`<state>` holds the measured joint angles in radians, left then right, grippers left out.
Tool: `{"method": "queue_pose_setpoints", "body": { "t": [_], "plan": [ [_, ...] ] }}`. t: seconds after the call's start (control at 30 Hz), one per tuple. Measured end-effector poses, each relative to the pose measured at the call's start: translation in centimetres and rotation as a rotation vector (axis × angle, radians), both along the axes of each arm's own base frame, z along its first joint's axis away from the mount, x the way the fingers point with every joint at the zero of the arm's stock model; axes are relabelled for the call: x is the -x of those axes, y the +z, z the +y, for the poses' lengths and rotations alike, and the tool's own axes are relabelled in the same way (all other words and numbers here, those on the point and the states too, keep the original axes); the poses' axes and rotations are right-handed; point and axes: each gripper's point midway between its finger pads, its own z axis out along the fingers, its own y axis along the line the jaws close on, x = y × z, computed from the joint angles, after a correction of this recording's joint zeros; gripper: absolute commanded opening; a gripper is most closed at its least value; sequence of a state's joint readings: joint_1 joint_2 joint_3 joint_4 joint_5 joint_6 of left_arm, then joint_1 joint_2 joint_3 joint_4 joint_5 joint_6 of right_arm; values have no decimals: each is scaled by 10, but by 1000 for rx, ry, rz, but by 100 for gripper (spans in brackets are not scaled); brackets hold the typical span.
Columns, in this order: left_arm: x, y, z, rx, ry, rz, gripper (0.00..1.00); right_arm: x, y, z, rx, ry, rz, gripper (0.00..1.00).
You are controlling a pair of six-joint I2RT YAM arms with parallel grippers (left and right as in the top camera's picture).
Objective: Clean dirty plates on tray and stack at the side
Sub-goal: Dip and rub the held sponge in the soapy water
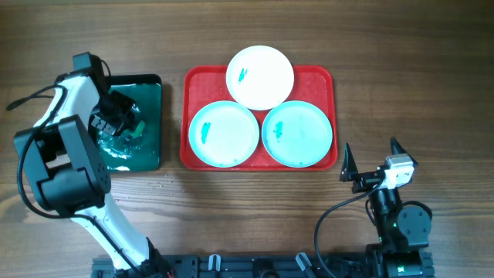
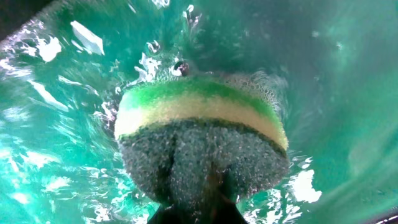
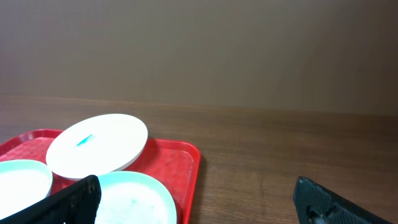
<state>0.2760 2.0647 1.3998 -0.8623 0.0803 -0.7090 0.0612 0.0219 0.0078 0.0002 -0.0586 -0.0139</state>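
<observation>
The red tray [image 1: 187, 116] lies in the middle of the wooden counter [image 1: 417, 69] and carries all three plates. The white plate [image 1: 260, 77] is at the far side, reaches over the rim and partly covers the two turquoise plates [image 1: 224, 133] [image 1: 297, 133], which lie side by side. Each plate has a small teal smear. The left pincer [image 1: 123, 120] is down in the dark green tray [image 1: 150, 85], which is left of the red one, and squeezes a green sponge [image 2: 202, 124] in foamy water. The right pincer [image 1: 371, 147] stands wide, holds nothing, and is over the bare counter near the red tray's right front corner.
</observation>
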Motion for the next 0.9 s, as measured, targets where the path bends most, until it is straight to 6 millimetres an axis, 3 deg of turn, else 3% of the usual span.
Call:
{"method": "queue_pose_setpoints", "body": {
  "t": [0.03, 0.13, 0.2, 0.23, 0.27, 0.33, 0.37, 0.4, 0.5, 0.53, 0.57, 0.7, 0.9],
  "plan": [
    [0, 0, 0, 4, 2, -2, 100, 0, 0, 0, 0, 0, 0, 100],
    [-7, 2, -7, 37, -5, -31, 100, 0, 0, 0, 0, 0, 0, 99],
    [-2, 5, -16, 65, -12, -10, 100, 0, 0, 0, 0, 0, 0, 100],
    [3, 5, -18, 77, -11, 10, 96, 0, 0, 0, 0, 0, 0, 100],
    [7, 5, -21, 89, -10, 26, 76, 0, 0, 0, 0, 0, 0, 100],
    [16, 4, -26, 118, -3, 61, 26, 0, 0, 0, 0, 0, 0, 100],
    [20, 3, -28, 127, -2, 74, 9, 0, 0, 0, 0, 0, 0, 100],
    [23, 2, -30, 139, -2, 86, 4, 0, 0, 0, 0, 0, 0, 100],
    [24, 0, -35, 166, -2, 88, 5, 0, 0, 0, 0, 0, 0, 100],
    [21, 0, -36, 171, -2, 78, 47, 0, 0, 0, 0, 0, 0, 100],
    [17, 0, -36, 173, -3, 60, 100, 0, 0, 0, 0, 0, 0, 100],
    [-3, 4, -30, 137, -14, -22, 100, 0, 0, 0, 0, 0, 0, 100],
    [-21, 5, 16, -116, 4, -80, 100, 0, 0, 0, 0, 0, 0, 100]
  ]
}}
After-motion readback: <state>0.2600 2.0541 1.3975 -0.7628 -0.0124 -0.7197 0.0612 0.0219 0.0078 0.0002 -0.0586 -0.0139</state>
